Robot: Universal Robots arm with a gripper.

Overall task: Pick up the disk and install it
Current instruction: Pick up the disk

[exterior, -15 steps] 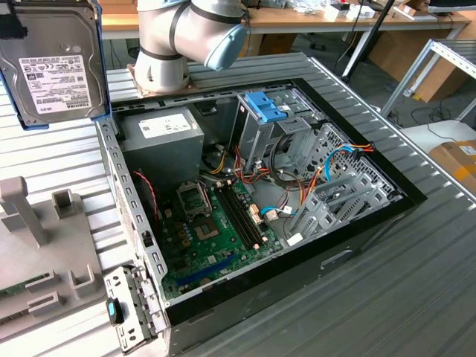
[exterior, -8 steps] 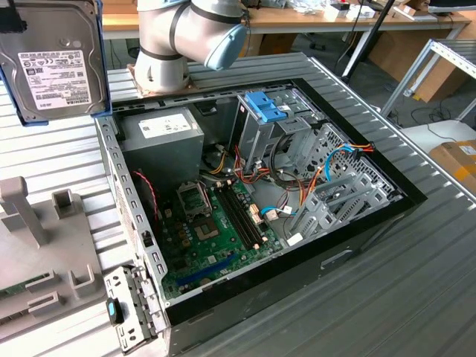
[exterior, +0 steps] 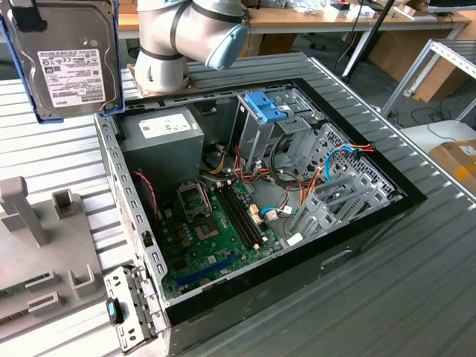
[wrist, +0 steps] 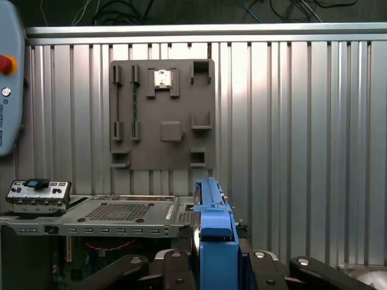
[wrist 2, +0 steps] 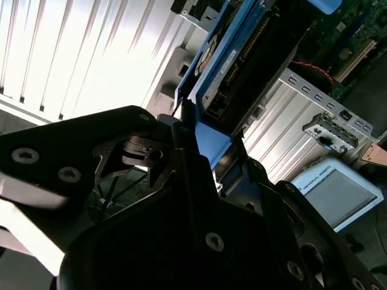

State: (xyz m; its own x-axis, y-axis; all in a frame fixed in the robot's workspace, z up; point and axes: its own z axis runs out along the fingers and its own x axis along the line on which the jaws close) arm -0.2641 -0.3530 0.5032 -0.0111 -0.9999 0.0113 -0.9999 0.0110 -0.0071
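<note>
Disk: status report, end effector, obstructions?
End effector shut on disk. Disk raised, upright, clear of open case, not installed. Loose cables inside case.

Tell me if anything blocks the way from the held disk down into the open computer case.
Nothing visible does. The gripper holds the disk in the air by the case, near its corner at the exterior view's left. The case is open on top; cables crowd the drive cages inside.

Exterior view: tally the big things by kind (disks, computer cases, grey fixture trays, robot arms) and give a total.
Disk: 1
Open computer case: 1
Grey fixture tray: 1
Robot arm: 1
Total: 4
</note>
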